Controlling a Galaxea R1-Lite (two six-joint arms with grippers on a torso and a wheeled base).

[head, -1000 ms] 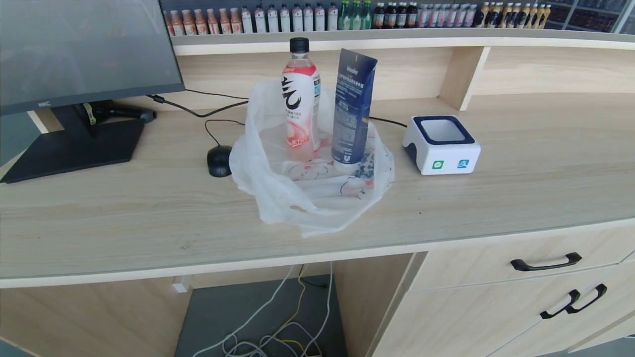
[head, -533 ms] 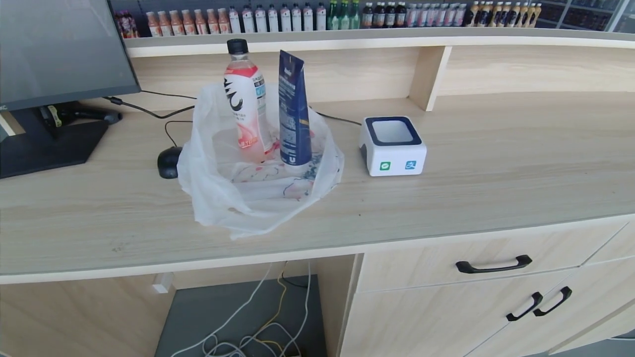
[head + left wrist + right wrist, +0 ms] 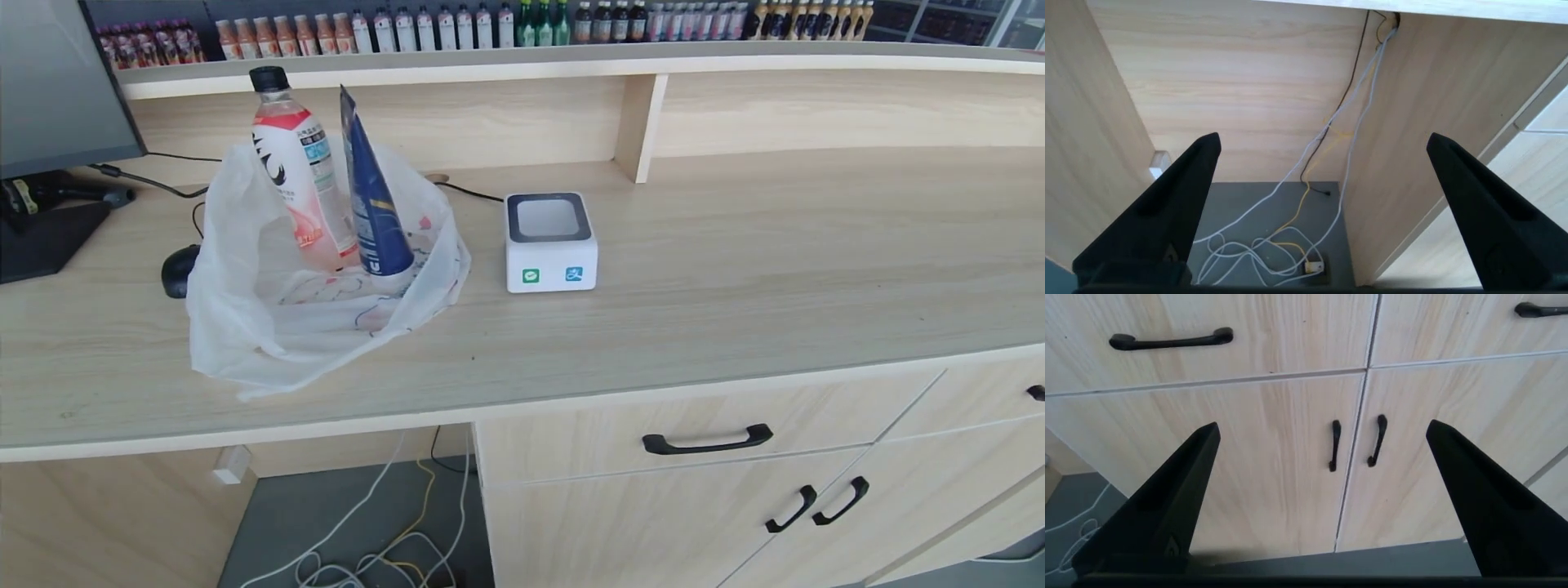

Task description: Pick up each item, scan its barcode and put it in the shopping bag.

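A white plastic shopping bag [image 3: 245, 327] lies open on the wooden counter [image 3: 735, 269]. Inside it stand a pink drink bottle [image 3: 295, 175] with a black cap and a dark blue tube [image 3: 371, 200], both upright. To their right sits a white barcode scanner box [image 3: 549, 242] with a dark-rimmed window on top. My left gripper [image 3: 1323, 204] hangs open below the counter, facing the cable recess. My right gripper [image 3: 1323, 498] is open too, low in front of the cabinet doors [image 3: 1355, 449].
A black mouse [image 3: 175, 271] lies left of the bag, and a monitor [image 3: 57, 82] on its stand at the far left. A raised shelf [image 3: 637, 122] with a row of bottles [image 3: 506, 24] runs behind. Loose cables [image 3: 1290, 245] lie on the floor under the counter.
The head camera has turned right, so the whole scene has slid left in the picture. Bag, bottle, tube and scanner keep their places on the counter.
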